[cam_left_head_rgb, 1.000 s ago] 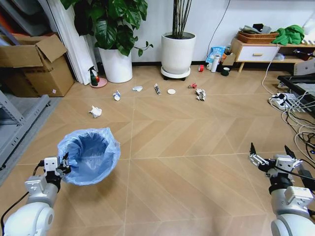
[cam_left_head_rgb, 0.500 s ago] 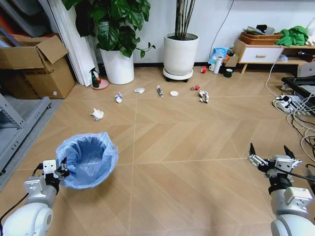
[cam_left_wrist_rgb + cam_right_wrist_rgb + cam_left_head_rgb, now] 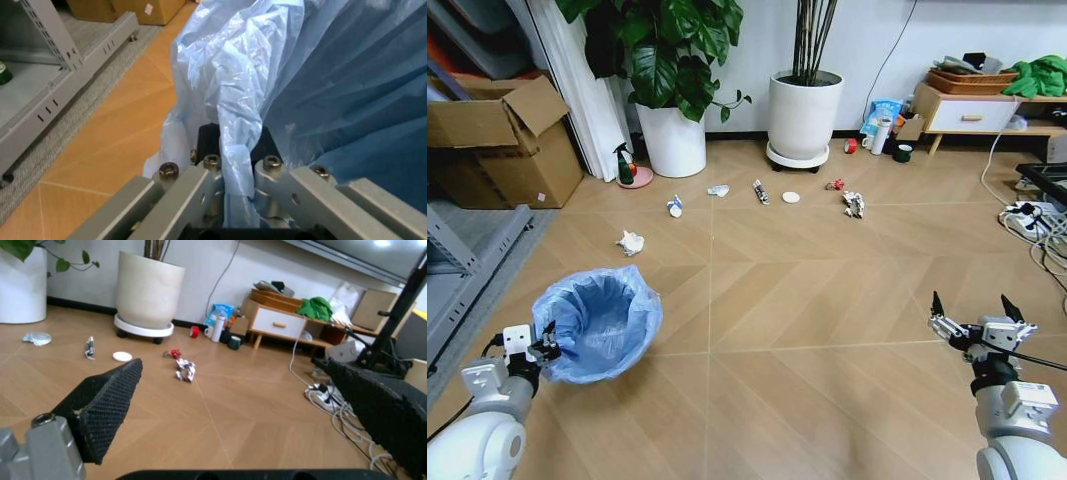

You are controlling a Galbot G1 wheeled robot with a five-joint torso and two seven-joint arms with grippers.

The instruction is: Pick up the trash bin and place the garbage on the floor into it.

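We carry the trash bin (image 3: 597,322), left pincer (image 3: 539,345) clamped on its rim; right pincer (image 3: 972,318) spread, empty. Next: approach the garbage (image 3: 631,242).

The trash bin (image 3: 599,322) hangs near left off the floor (image 3: 827,300); the garbage (image 3: 790,197) lies scattered well beyond the bin, toward its right.

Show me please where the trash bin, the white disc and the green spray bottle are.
trash bin (image 3: 599,322): head view, blue bag lining.
white disc (image 3: 791,197): head view, its flat top.
green spray bottle (image 3: 625,166): head view, its body.
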